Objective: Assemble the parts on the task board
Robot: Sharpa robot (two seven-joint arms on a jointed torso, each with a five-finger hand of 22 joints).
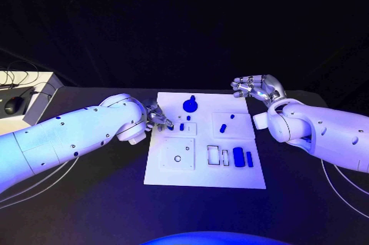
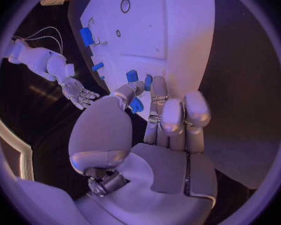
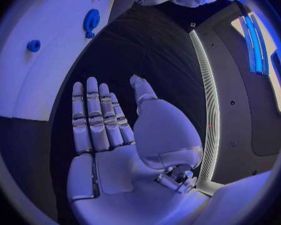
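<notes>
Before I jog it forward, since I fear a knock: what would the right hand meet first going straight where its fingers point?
Likely nothing near: the right hand points past the task board edge towards the black backdrop; depth is unclear.

Setting: robotics lab or test bench, dark room. Evidence: black table (image 1: 92, 202) under coloured stage-type lighting, black backdrop behind it. A white task board (image 1: 206, 173) with cut-out slots sits centred on the table, a purpose-made test fixture rather than a household item. At the table's far left corner stands a pale box or stand (image 1: 38, 98) with a dark round device (image 1: 13, 105) on it and loose cables (image 1: 19, 74) running off behind.
</notes>
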